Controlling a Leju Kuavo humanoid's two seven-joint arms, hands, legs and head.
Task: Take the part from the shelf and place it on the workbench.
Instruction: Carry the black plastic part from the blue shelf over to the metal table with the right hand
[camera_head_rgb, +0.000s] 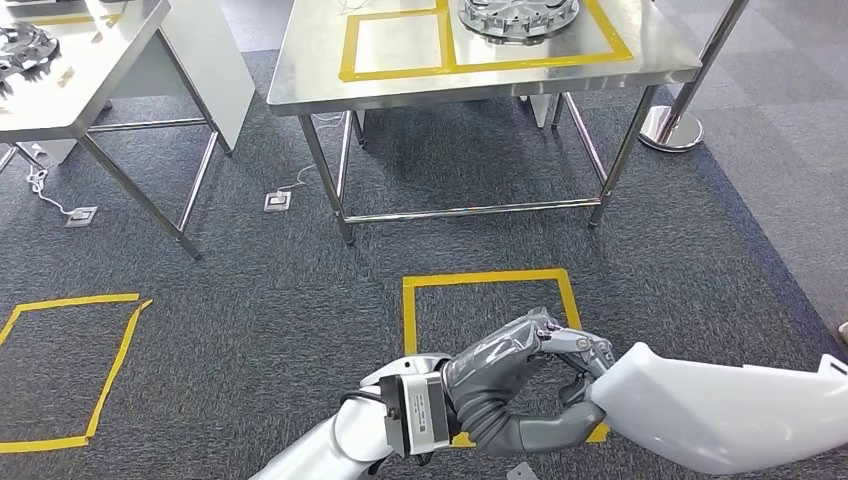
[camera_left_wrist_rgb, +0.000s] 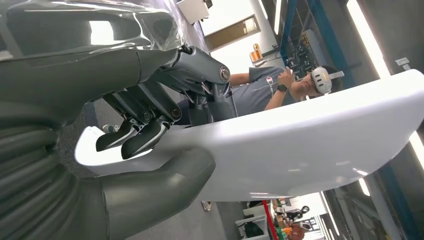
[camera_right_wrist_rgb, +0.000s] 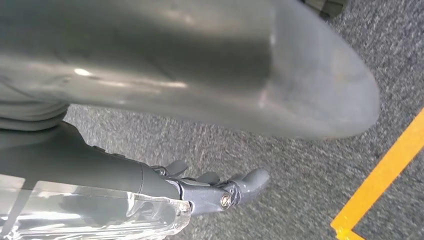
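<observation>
I stand in an industrial workshop: stainless steel workbenches (camera_head_rgb: 480, 60) at my twelve and ten o'clock hold machined metal parts (camera_head_rgb: 518, 17), yellow floor tape (camera_head_rgb: 488, 280) marks squares on grey carpet (camera_head_rgb: 280, 300), and blue racking (camera_left_wrist_rgb: 295, 35) rises beyond.

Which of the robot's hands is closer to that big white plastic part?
Left. The left hand grips the end of the large white plastic part, fingers curled over its edge. The right hand hangs over grey carpet, holding nothing.
</observation>
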